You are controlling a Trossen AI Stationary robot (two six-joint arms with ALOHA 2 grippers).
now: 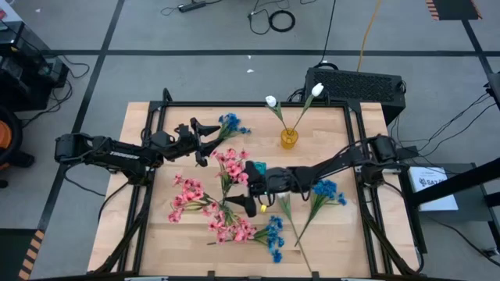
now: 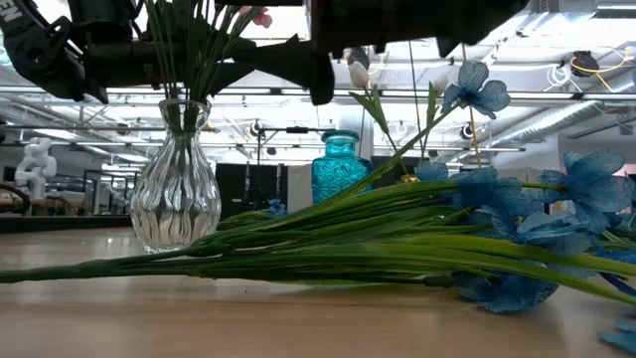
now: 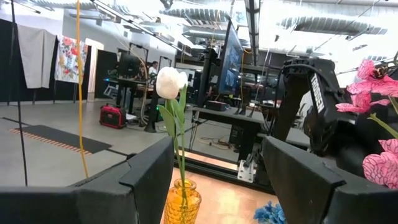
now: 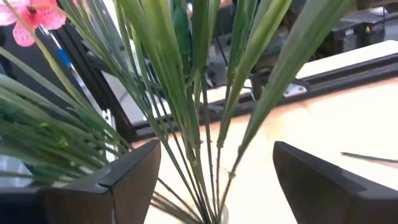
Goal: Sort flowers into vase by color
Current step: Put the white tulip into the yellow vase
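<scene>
Pink sprays point(image 1: 209, 204) stand in a clear ribbed glass vase point(image 2: 177, 199), their green stems point(image 4: 199, 124) bunched at its mouth. My right gripper point(image 1: 244, 190) is open; in its wrist view the fingers point(image 4: 134, 180) stand on either side of those stems without touching them. My left gripper point(image 1: 212, 144) hovers open over the left-centre of the table, beside a blue spray point(image 1: 231, 123). White tulip buds point(image 1: 271, 101) stand in a yellow vase point(image 1: 289, 139), which the left wrist view shows ahead, between the open fingers point(image 3: 146, 180). Two more blue sprays point(image 1: 325, 190) lie flat on the table.
A teal glass vase point(image 1: 256, 168) stands at the table's middle, close to my right gripper. A blue spray point(image 1: 273, 236) lies near the near edge, its long stems point(image 2: 328, 254) running across the wood. A black frame point(image 1: 153, 117) borders the table.
</scene>
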